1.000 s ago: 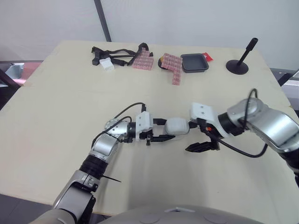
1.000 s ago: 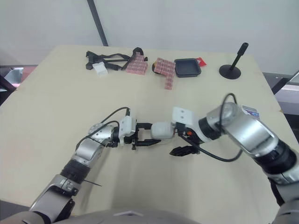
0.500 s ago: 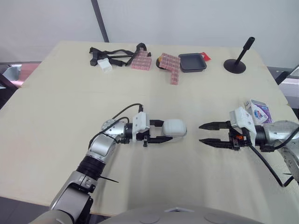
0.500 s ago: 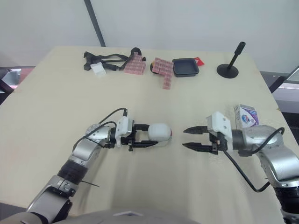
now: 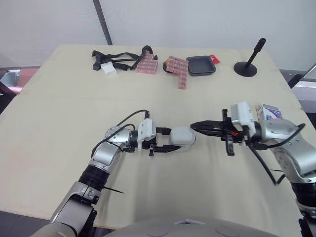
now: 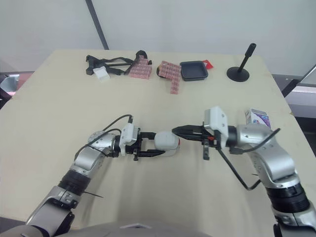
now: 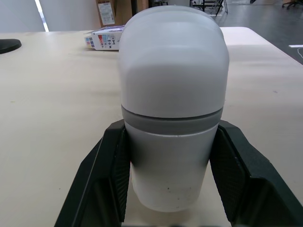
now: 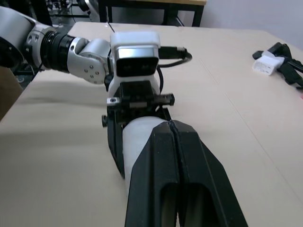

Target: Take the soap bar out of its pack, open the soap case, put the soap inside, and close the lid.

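Observation:
The soap case, white with a grey band and its lid shut, stands upright on the table, and my left gripper is shut on it from the left. In the left wrist view the case stands between the two black fingers. My right gripper is shut, its fingers pressed together and pointing left, tips just by the case's right side. The right wrist view has the shut fingertips over the case. The soap pack, a white and purple box, lies beside my right forearm.
At the table's far side are black straps, a white block, pink blocks, a black tray and a black stand. The table's right edge runs close behind the soap pack.
My right gripper drew back to the right from the case, closed its fingers fully, and has come back with its tips at the case's right side. The left gripper kept its hold.

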Controlling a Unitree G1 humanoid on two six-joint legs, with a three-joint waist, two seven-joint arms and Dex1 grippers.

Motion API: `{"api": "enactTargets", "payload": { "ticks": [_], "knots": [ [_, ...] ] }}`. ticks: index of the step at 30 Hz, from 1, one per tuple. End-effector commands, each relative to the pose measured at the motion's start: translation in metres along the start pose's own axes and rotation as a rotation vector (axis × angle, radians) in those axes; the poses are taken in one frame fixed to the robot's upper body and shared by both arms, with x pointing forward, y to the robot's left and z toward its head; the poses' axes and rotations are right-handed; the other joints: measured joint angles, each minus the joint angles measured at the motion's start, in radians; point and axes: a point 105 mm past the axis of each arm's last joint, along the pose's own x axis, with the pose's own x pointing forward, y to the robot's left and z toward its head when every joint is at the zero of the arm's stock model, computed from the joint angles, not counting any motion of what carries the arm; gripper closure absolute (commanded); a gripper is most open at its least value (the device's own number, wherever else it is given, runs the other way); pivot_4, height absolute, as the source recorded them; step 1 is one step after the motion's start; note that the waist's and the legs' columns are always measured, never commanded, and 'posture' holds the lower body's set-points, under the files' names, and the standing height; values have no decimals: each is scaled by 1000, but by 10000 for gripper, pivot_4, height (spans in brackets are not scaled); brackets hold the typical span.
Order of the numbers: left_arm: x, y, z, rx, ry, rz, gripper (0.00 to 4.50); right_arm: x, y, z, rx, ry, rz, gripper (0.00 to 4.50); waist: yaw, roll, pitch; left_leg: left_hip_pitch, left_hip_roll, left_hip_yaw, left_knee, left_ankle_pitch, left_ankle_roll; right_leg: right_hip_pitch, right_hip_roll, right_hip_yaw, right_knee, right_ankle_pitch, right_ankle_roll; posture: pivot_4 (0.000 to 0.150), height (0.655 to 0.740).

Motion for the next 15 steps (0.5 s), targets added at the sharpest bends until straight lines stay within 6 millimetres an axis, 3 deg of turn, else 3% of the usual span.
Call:
{"api": "enactTargets", "payload": {
  "ticks": [1,5,15],
  "knots": [
    [0,0,5,15,-12,1,26046,10,2,10,-46,-10,17,44564,1,0,0,0,0,0,0,0,0,-1,0,0,0,0,0,1500,7400],
    [1,2,5,19,-12,12,26046,22,8,8,-46,-2,66,44564,1,0,0,0,0,0,0,0,0,-1,0,0,1,0,0,1500,7400],
    [1,3,5,24,-9,26,26046,22,5,-17,-28,160,100,44564,2,0,0,-2,0,0,0,1,-2,-1,0,0,2,0,0,1500,7400]
  ]
}}
